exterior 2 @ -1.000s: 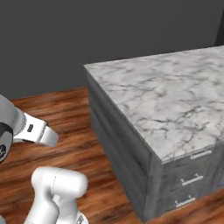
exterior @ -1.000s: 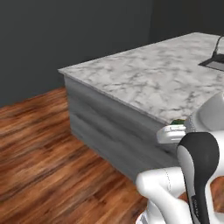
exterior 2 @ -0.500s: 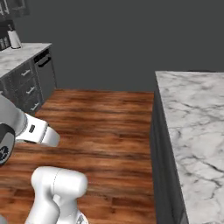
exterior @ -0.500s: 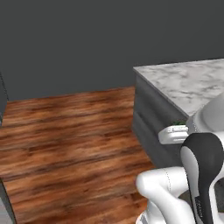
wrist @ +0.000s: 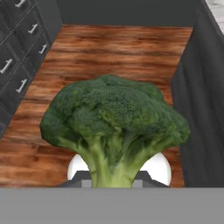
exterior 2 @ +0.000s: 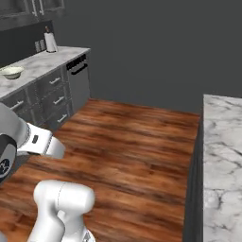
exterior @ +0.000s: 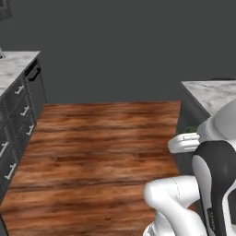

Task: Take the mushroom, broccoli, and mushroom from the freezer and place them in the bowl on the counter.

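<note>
Base has swung left: the white grey-veined marble island counter [exterior: 209, 94] slid off to the right edge, and a second marble counter over dark grey drawers [exterior 2: 45, 64] with a pale cream-green bowl [exterior 2: 11, 72] has come in.

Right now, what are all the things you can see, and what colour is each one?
broccoli: one, dark green, held at the stem in front of the hand camera
bowl: one, pale cream, on the far counter
counter: one, white marble with grey veins, along the left wall over dark drawers
island: one, white marble top, on the right
paper towel roll: one, white, at the counter's back
floor: brown wood planks
gripper: one, shut on the broccoli
</note>
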